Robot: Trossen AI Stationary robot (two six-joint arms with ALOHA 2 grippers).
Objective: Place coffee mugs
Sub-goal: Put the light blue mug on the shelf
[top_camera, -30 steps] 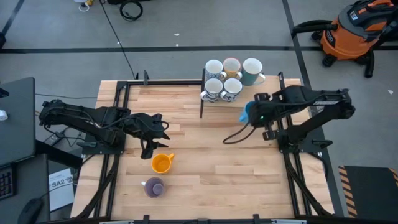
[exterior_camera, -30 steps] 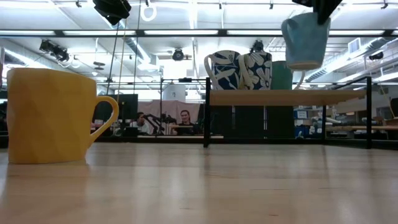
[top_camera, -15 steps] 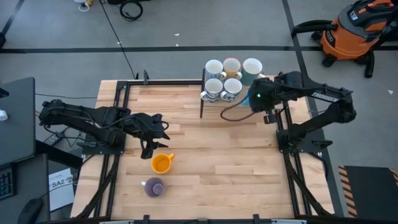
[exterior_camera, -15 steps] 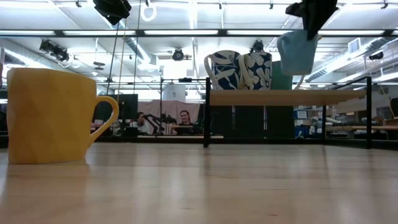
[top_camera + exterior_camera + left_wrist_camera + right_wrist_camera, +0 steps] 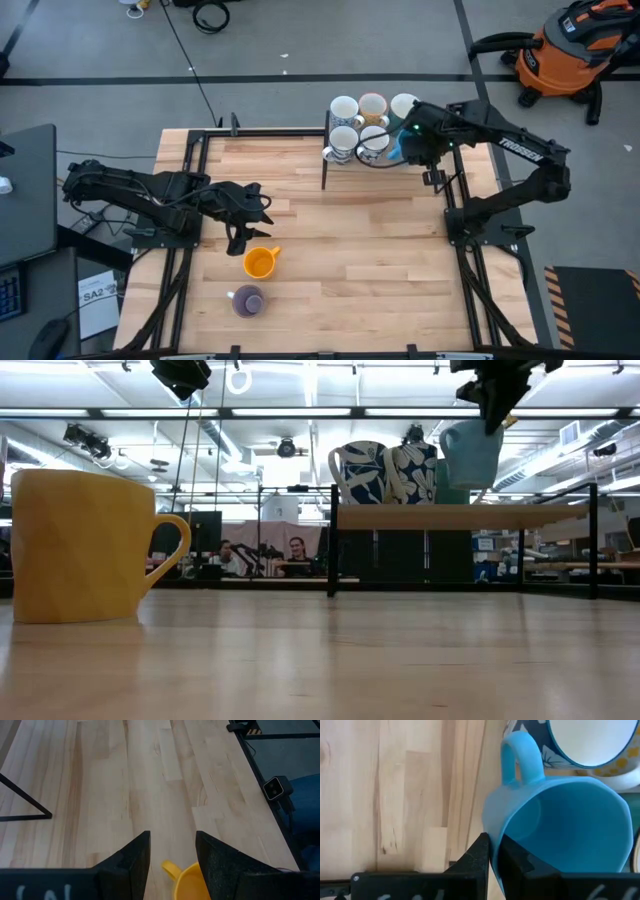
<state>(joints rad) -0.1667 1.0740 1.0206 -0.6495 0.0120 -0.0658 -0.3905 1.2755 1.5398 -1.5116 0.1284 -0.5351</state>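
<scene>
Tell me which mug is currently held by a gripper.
The blue mug: the right gripper is shut on its rim, holding it above the shelf. All other mugs rest on a surface.

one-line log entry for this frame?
right pincer: shut on blue mug, over shelf | left pincer: open, above yellow mug

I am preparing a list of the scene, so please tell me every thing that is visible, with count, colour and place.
Shelf mugs: five; three blue-and-white patterned, one yellow-patterned, one green; on the raised shelf at the table's far edge.
Blue mug: one, bright blue, held above the shelf beside those mugs.
Yellow mug: one, yellow-orange, on the table by the left arm.
Purple mug: one, near the front edge.
Vacuum cleaner: one, orange and black, on the floor.
Right tool: shut on the blue mug's rim.
Left tool: open, above the yellow mug.
</scene>
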